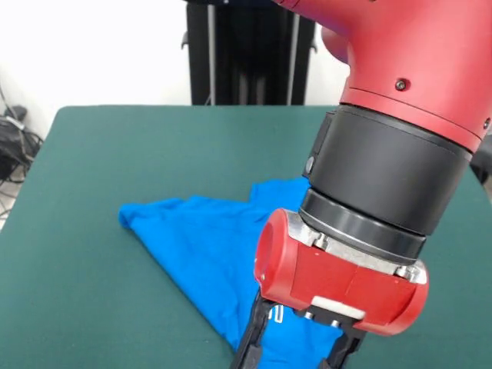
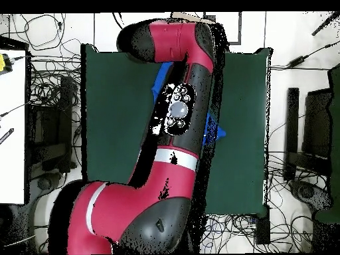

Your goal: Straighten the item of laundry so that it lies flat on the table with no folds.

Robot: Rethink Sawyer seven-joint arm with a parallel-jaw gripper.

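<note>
The item of laundry is a bright blue shirt lying bunched in a rough triangle, with folds, on the green table near its front middle. My gripper hangs low over the shirt's right part at the bottom edge of the front view, and its tips are cut off there. A trace of white print shows on the fabric just under it. In the overhead view the arm covers most of the shirt. Only blue slivers show beside it on the table, and the gripper is hidden.
A black stand rises behind the table's far edge, and cables lie on the floor at the left. From above, a white desk and black stands flank the table among tangled cables.
</note>
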